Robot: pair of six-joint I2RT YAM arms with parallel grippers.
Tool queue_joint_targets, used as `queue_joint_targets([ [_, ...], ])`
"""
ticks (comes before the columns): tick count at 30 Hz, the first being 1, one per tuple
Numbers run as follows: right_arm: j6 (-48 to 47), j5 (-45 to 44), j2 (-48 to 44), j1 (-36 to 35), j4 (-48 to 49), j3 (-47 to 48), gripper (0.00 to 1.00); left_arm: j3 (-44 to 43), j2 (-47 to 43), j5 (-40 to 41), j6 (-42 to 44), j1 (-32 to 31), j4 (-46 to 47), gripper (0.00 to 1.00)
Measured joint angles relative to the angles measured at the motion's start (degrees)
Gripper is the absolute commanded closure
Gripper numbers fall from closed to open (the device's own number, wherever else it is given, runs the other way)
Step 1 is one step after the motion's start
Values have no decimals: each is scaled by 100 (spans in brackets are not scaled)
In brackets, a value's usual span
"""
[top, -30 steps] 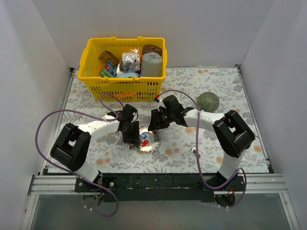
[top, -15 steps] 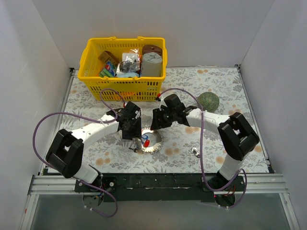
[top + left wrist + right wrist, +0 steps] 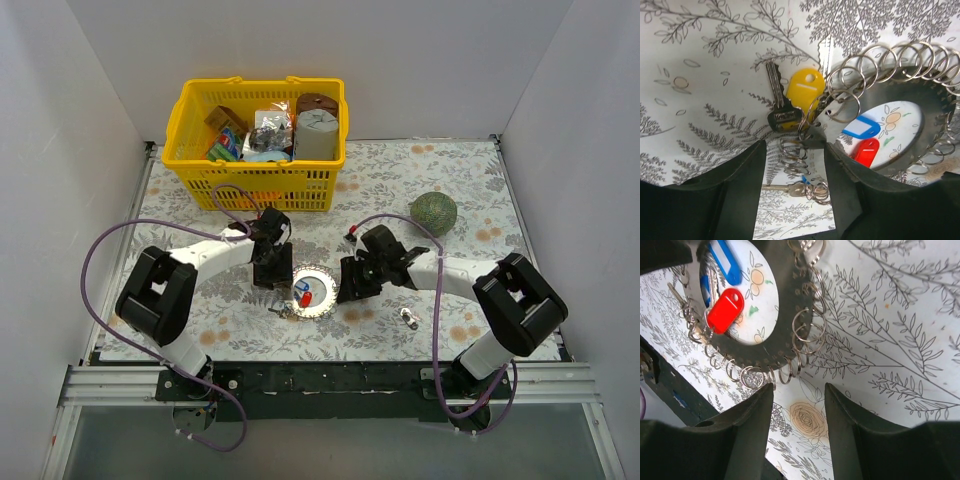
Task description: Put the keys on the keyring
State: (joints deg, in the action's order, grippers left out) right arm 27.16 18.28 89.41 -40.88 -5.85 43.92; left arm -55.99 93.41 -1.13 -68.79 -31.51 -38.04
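Observation:
The keyring lies flat mid-table, a grey toothed ring hung with small split rings. Red and blue tags sit in its hollow centre. In the left wrist view a yellow-headed key lies at its rim, and a plain metal key with rings lies on the cloth between my fingers. My left gripper is open at the ring's left edge. My right gripper is open just right of the ring, over bare cloth, with the red tag in its view.
A yellow basket full of items stands at the back. A round greenish lump sits at the back right. One small loose key lies on the floral cloth right of my right gripper.
My right gripper has swung from behind the ring to its right side, nearer the front. My left gripper has barely moved at the ring's left edge and its jaws have widened.

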Motion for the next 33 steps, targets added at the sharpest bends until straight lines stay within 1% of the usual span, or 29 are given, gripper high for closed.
queue_joint_targets([
  [2, 57, 57, 2, 0, 31, -92, 48, 0, 79, -173, 11, 76, 98, 54],
  [5, 131, 188, 48, 0, 212, -129, 51, 0, 109, -367, 20, 144, 219, 60],
  [8, 243, 376, 243, 0, 551, -129, 60, 0, 111, -579, 24, 151, 341, 65],
  [9, 291, 450, 317, 0, 678, -129, 65, 0, 111, -625, 22, 151, 365, 66],
  [10, 334, 516, 387, 0, 787, -129, 67, 2, 111, -680, 20, 151, 389, 68],
  [11, 369, 575, 448, 0, 868, -127, 73, 13, 111, -699, 22, 151, 404, 70],
  [13, 426, 629, 553, 4, 940, -105, 78, 46, 111, -745, 2, 153, 417, 71],
  [14, 448, 625, 584, 4, 933, -83, 85, 79, 109, -752, -2, 168, 426, 73],
  [16, 439, 629, 664, 17, 887, 11, 90, 166, 81, -752, -22, 195, 424, 74],
  [17, 439, 619, 697, 26, 824, 70, 90, 210, 52, -761, -44, 210, 424, 75],
  [22, 175, 514, 970, 92, 299, 643, 90, 450, -160, -772, -164, 243, 411, 76],
  [25, -46, 330, 1156, 184, 105, 1051, 87, 619, -317, -837, -282, 199, 372, 76],
  [28, -221, 175, 1248, 286, -20, 1390, 81, 710, -459, -942, -417, 61, 358, 75],
  [30, -317, 118, 1257, 345, -59, 1545, 74, 721, -520, -1010, -492, -24, 369, 73],
  [31, -348, 98, 1257, 376, -90, 1628, 71, 721, -551, -1038, -522, -70, 382, 68],
  [32, -396, 85, 1257, 402, -133, 1725, 62, 721, -575, -1075, -533, -107, 398, 66],
  [33, -448, 66, 1259, 415, -155, 1799, 58, 721, -590, -1110, -535, -140, 411, 62],
])
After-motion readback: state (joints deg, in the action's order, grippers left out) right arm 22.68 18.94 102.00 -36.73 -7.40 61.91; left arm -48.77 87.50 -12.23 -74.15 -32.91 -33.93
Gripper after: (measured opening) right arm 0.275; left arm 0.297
